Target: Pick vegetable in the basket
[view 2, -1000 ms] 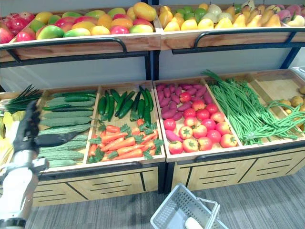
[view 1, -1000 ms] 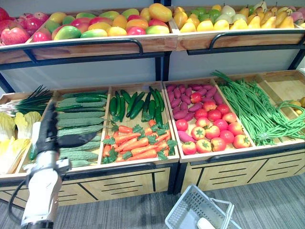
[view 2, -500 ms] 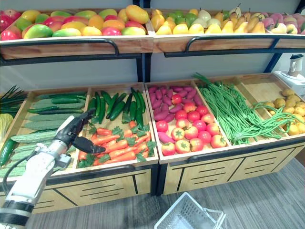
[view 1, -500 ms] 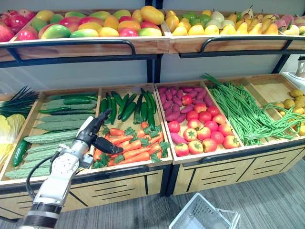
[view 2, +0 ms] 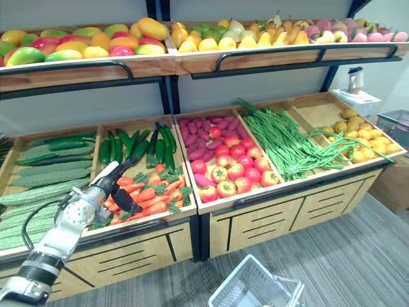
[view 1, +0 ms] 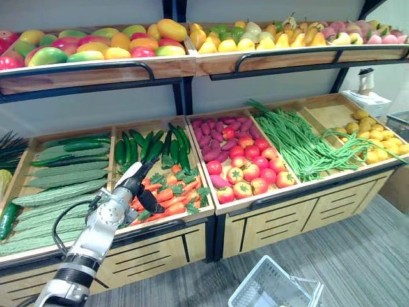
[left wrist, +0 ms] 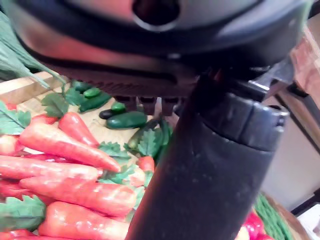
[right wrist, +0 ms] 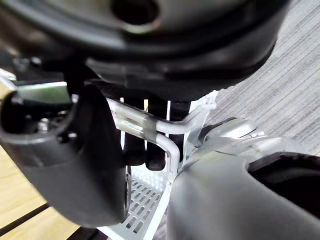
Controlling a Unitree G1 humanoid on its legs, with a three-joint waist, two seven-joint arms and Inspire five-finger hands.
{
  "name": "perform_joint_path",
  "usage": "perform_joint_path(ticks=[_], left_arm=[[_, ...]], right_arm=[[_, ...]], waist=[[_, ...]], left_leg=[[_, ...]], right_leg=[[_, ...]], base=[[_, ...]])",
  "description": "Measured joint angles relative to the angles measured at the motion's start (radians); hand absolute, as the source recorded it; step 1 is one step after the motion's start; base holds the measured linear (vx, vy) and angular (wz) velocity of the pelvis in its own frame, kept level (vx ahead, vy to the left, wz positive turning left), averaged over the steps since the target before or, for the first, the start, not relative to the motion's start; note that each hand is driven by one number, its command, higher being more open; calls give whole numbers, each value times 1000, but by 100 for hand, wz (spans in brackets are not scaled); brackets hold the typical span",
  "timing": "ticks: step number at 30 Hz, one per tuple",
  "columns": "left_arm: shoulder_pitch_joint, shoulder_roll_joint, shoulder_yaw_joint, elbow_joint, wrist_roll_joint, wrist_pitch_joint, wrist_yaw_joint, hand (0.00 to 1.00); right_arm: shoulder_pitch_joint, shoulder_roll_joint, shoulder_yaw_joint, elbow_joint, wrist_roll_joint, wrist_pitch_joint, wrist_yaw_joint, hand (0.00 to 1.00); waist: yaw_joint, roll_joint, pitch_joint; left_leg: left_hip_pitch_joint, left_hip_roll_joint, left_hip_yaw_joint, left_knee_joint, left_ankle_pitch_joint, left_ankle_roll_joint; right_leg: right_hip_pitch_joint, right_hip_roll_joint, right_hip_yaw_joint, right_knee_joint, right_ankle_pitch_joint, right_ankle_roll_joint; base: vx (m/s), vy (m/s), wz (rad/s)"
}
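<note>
wooden two-shelf produce stand (view 1: 192, 220) lines the back wall, and the pale blue-grey plastic basket (view 1: 275, 291) hangs low in front of it over the grey floor (view 1: 358, 256), its handle (right wrist: 150, 131) wrapped by the curled right hand (right wrist: 65, 165). since a second ago the left hand (view 1: 134, 185) has crossed from the ridged green gourds (view 1: 61, 192) to the compartment of carrots (view 1: 169, 195), which suggests a carrot is the pick and the reach is nearly done. it hovers open and empty, fingers straight and thumb spread, just above the near left edge of the pile, touching none that i can see.
</note>
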Motion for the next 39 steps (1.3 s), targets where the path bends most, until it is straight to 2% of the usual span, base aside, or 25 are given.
perform_joint_path(ticks=[6,9,13,18,20,24,31,39], left_arm=[[-31,-3,-17,138,60,22,126,100],[-76,-3,-17,215,60,37,197,100],[-138,-2,-12,237,90,46,314,100],[-222,-6,3,248,95,45,387,100],[-256,-14,3,248,95,38,406,100],[-282,-35,2,248,93,35,407,100],[-318,-75,2,301,85,47,369,100],[-450,-75,74,402,86,139,355,100]], right_arm=[[25,10,4,-54,5,3,0,0],[25,13,11,-68,20,3,0,0],[25,-1,60,-101,45,-3,0,0],[24,-27,110,-146,81,-18,0,0],[25,-27,113,-162,83,-20,1,0],[25,-20,122,-184,92,-25,8,0],[24,-25,129,-240,141,-27,8,0],[-1,-39,175,-294,165,-31,-3,0]], waist=[[-6,-36,21],[-6,-42,33],[-3,-29,59],[-4,1,84],[-6,1,92],[-20,-10,106],[-19,-19,172],[-16,-38,237]], left_leg=[[-45,-23,29,1,-4,15],[-54,-34,34,1,-3,18],[-51,-27,38,2,-3,18],[-72,-11,56,1,4,12],[-87,-7,58,1,11,11],[-103,2,61,2,20,13],[-152,8,80,2,33,23],[-206,2,95,2,33,44]], right_leg=[[-38,-22,34,-39,38,24],[-50,-32,41,-37,40,26],[-51,-25,47,-26,40,26],[-90,-10,68,-11,42,22],[-109,-6,75,-9,47,15],[-136,3,81,6,51,10],[-193,8,92,10,75,10],[-249,-7,100,9,95,25]], base=[[-3,74,-18],[56,42,-4],[29,-17,1],[-36,-48,-14],[-64,-43,-12],[-76,-37,-7],[-93,-3,-6],[-49,17,-3]])
